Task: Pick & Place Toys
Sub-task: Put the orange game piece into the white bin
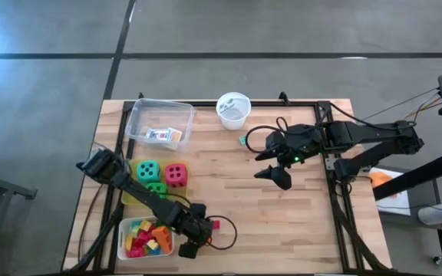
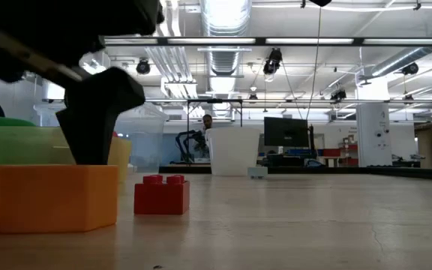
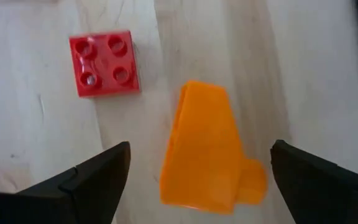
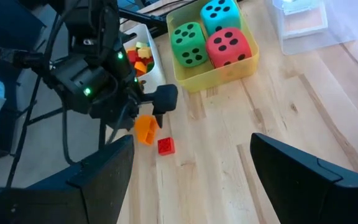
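An orange block [image 3: 207,149] lies on its side on the wooden table, right of the white tray [image 1: 123,230] that holds several bright blocks. My left gripper [image 3: 201,149] points down over it, open. Its fingers stand on either side of the block with a gap on each side. A red block [image 3: 104,64] rests studs up on the table just beyond. Three foam dice, green [image 4: 189,42], teal [image 4: 219,12] and red [image 4: 229,45], sit in the yellow tray [image 4: 197,81]. My right gripper [image 4: 191,162] hangs open high over the table's right half.
A clear tray [image 1: 140,115] with card packs [image 1: 159,135] stands at the far left. A white cup [image 1: 233,110] is at the far middle, with a small teal piece [image 1: 242,140] near it. Bare wood lies between the two arms.
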Robot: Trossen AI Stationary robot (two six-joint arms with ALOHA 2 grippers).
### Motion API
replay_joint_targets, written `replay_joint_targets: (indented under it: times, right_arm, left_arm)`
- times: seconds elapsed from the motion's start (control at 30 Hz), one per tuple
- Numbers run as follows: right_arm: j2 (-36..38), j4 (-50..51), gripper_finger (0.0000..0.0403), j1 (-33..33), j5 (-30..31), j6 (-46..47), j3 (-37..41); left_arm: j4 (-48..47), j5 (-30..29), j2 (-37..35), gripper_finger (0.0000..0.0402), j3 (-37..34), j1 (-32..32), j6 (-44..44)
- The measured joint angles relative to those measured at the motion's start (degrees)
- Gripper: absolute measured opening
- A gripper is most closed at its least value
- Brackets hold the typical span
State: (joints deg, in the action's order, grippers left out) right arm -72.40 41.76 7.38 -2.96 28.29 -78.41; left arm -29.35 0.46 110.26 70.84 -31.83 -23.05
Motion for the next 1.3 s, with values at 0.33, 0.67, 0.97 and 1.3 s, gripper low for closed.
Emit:
replay_joint_targets:
  times: [0.33, 0.67, 0.97, 1.3]
  right_arm:
    - [0.0, 0.06, 0.0317, 0.0, 0.0, 0.07, 0.0]
    - [0.0, 0.04, 0.0317, 0.0, 0.0, 0.24, 0.0]
    - [0.0, 0.02, 0.0317, 0.0, 0.0, 1.09, 0.0]
    - [0.0, -0.02, 0.0317, 0.0, 0.0, 1.36, 0.0]
  left_arm:
    - [-0.02, -0.59, 3.13, 0.0374, 0.0, 0.04, -0.74]
    - [-0.27, -1.59, 3.32, 0.0327, 0.03, 0.0, 1.64]
    - [0.3, -1.79, 3.32, 0.0214, 0.01, 0.07, 1.68]
    - [0.18, -1.33, 3.12, 0.0206, 0.03, 0.04, 1.81]
